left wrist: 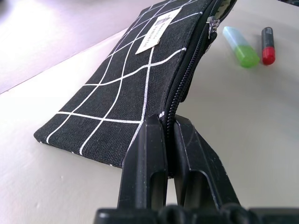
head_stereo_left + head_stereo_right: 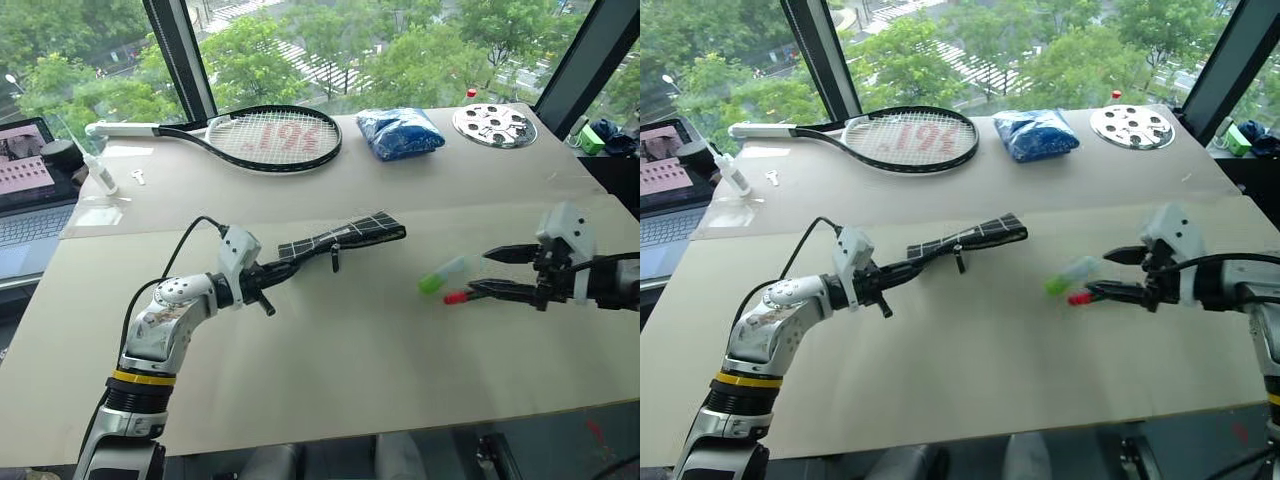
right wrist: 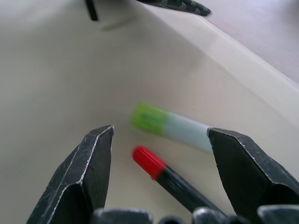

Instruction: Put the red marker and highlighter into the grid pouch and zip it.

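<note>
A tennis racket lay at the far side of the pale worktop, with a blue plastic bag to its right and a perforated metal disc farther right. A laptop sat at the far left edge, near a small white bottle.

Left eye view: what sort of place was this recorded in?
Probably an upper-floor office or lab. A tall window looks down on treetops and a street, a laptop sits at the side, and a beige table carries a tennis racket.
</note>
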### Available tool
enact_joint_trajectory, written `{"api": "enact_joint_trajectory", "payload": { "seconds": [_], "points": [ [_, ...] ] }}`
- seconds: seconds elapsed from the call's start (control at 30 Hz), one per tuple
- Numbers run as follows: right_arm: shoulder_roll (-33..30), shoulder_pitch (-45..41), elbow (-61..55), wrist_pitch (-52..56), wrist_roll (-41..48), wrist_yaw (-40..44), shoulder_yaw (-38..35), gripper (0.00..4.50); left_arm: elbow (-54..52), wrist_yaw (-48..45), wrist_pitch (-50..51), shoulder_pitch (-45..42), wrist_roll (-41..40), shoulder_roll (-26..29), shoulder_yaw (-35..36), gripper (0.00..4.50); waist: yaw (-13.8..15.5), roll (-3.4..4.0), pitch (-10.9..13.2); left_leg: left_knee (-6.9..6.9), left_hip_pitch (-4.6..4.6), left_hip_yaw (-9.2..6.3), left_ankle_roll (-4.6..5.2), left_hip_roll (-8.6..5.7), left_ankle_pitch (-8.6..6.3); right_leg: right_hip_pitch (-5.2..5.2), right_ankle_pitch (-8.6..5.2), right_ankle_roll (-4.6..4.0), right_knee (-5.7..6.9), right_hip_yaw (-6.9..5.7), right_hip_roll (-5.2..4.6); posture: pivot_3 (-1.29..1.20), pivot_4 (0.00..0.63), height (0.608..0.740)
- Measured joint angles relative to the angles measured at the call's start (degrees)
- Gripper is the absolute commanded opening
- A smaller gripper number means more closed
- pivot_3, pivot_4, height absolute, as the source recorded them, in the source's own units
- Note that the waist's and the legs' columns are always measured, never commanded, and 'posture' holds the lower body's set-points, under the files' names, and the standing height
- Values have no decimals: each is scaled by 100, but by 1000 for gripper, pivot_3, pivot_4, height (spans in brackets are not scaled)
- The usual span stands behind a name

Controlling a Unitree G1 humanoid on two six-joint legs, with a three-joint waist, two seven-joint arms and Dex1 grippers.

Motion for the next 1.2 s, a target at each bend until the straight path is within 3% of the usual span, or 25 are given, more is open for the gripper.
{"api": "enact_joint_trajectory", "payload": {
  "seconds": [0.23,0.8,0.97,1.13,1.2],
  "points": [
    [-42,-583,1197,-986,-441,472,623,3563,-16,-37,30,1,-97,70,9,0,5,-2,1,1,1,15,0,4,0,-1,7,-2,-4,5,0,0,150,740],
    [266,-2003,3659,-3080,-1987,745,2118,3563,-373,64,163,207,-169,185,41,0,-2,-1,1,-1,3,19,-1,8,0,-2,8,-2,-6,5,2,0,150,740],
    [335,-2357,4190,-3455,-2264,950,2378,2252,-435,156,242,217,-170,187,89,0,3,-1,1,0,2,19,-1,7,0,-2,9,-2,-7,4,1,0,150,740],
    [335,-2380,4346,-3573,-2255,1285,2392,514,-442,229,249,253,-170,190,138,0,10,-1,1,1,3,19,-1,7,0,0,10,-2,-7,5,1,0,150,740],
    [334,-2370,4345,-3563,-2211,1367,2363,440,-442,235,249,253,-170,190,137,0,10,-1,1,0,3,18,-1,7,0,0,10,-2,-6,5,2,0,150,740]
  ]
}}
